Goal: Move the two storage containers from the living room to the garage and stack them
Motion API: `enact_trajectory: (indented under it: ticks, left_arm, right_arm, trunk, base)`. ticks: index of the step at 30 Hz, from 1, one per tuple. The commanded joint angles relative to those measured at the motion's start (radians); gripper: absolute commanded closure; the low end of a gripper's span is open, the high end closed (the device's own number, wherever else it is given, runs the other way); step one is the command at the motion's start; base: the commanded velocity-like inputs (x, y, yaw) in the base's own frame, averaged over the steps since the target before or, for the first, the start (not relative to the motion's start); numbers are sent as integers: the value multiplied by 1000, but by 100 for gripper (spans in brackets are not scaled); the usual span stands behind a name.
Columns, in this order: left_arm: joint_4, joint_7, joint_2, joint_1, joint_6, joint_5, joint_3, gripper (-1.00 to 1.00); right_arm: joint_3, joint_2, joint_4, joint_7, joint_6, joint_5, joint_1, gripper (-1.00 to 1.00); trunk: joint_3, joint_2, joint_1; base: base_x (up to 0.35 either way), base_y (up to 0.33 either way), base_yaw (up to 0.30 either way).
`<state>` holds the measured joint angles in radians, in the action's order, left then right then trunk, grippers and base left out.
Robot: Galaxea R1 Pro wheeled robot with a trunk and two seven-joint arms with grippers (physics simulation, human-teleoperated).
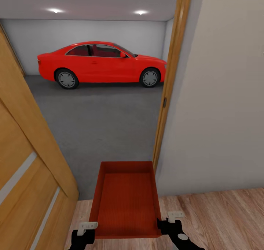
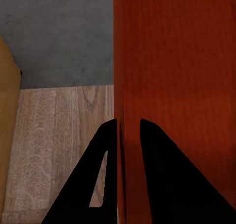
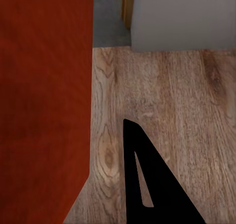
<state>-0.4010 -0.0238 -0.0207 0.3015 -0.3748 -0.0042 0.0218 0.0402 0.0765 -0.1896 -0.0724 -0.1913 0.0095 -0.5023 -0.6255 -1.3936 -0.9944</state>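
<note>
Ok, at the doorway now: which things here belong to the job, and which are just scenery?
Job:
- storage container, held by both grippers
- left gripper, fingers either side of its wall
- right gripper at the opposite wall
- garage floor, grey concrete ahead

Scenery:
- red car
- open wooden door
- door frame
- wood-plank floor

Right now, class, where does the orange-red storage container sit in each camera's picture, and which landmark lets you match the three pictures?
Head view: storage container at bottom centre, held between both pincers, at the garage doorway.
Left wrist view: it takes up the right half, its wall between the left pincer's fingers.
Right wrist view: it takes up the left side.
Shared landmark: the wood-plank floor meeting the grey concrete floor.
</note>
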Motion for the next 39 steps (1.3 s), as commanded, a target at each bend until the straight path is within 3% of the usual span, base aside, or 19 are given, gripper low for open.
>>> enact_trajectory:
  ticks: [1,39]
  left_arm:
    - [-1,8,1,1,-3,10,17,100]
    - [-1,8,1,1,-3,10,17,100]
  right_arm:
    - [-6,-15,1,-12,-4,0,-1,100]
    - [-6,-15,1,-12,-4,0,-1,100]
  trunk:
    - [-1,0,0]
    - [-1,0,0]
  base:
    - [0,64,-6]
    - [1,85,0]
